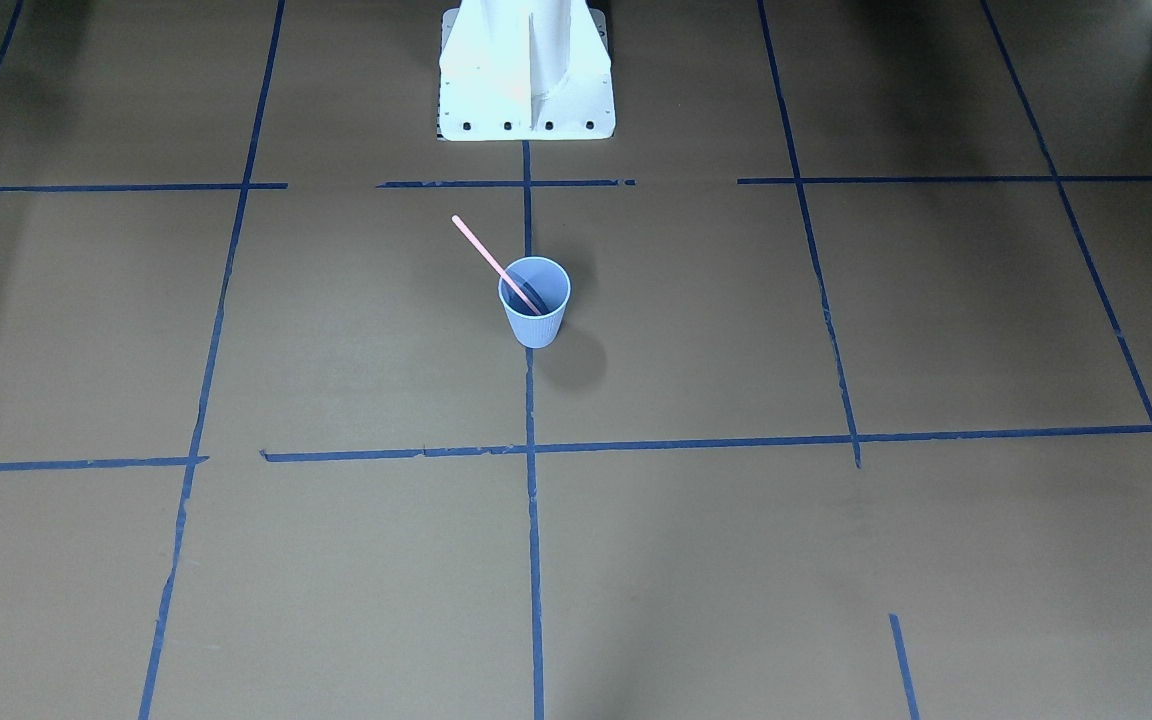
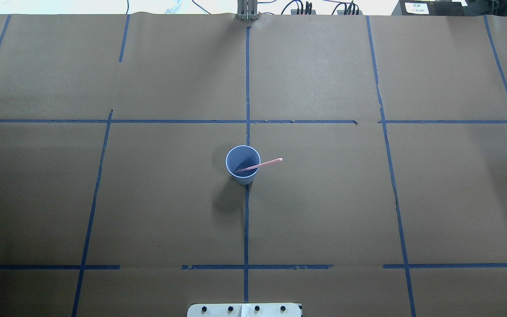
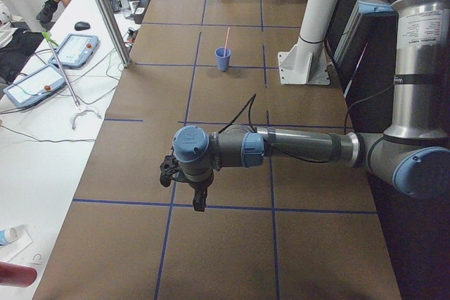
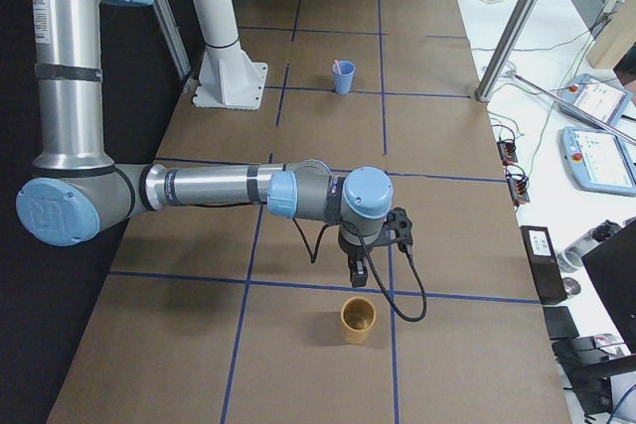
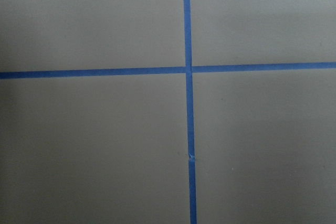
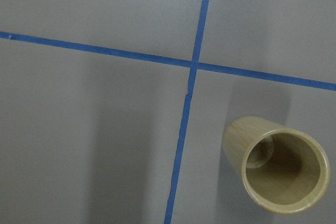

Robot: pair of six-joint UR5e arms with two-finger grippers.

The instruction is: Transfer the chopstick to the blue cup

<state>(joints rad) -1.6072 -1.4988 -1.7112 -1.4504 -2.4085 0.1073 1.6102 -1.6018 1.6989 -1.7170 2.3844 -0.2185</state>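
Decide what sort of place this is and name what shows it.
Probably a robotics lab: a table gridded with blue tape, a left arm and right arm, and control pendants alongside.

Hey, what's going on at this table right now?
Nothing is being handled at the moment. The pink chopstick stands slanted in the blue cup at the middle of the table, its top end leaning out over the rim. Both arms are out at the table's ends, far from it. The left gripper hangs over bare table, and the right gripper hangs beside an empty wooden cup. Whether either is open or shut cannot be told. The transfer looks done.
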